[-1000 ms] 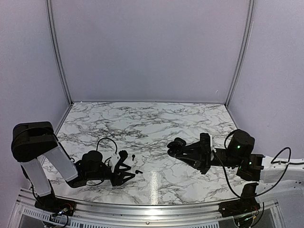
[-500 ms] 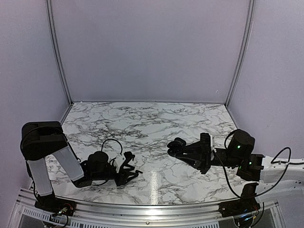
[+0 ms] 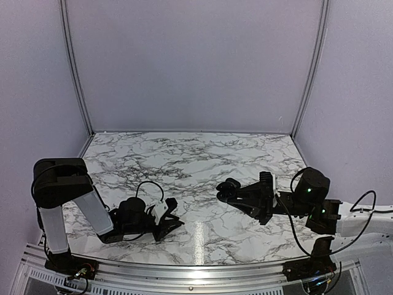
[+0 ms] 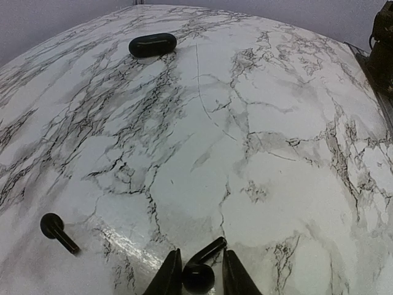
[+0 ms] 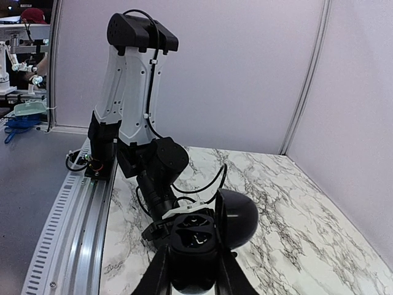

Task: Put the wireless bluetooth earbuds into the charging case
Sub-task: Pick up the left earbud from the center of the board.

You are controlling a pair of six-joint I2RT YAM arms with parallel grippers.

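White marble table point(image 3: 202, 153), grey-veined, with lilac walls behind. Left gripper point(image 4: 201, 254) is low near the front edge, jaws drawn in on one earbud point(image 4: 198, 278). It looks not yet pinched, though the frame edge crops the contact. Second earbud point(image 4: 57, 231) lies loose on the marble nearby. Right gripper point(image 5: 191, 261) clamps the charging case point(image 5: 193, 236), lid open.

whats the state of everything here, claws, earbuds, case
left claw: still closing on near earbud
near earbud: on the table, not yet pinched at its head
far earbud: lying loose, untouched
right claw: shut on charging case
charging case: held, lid open
black oval item: lying apart at the far side
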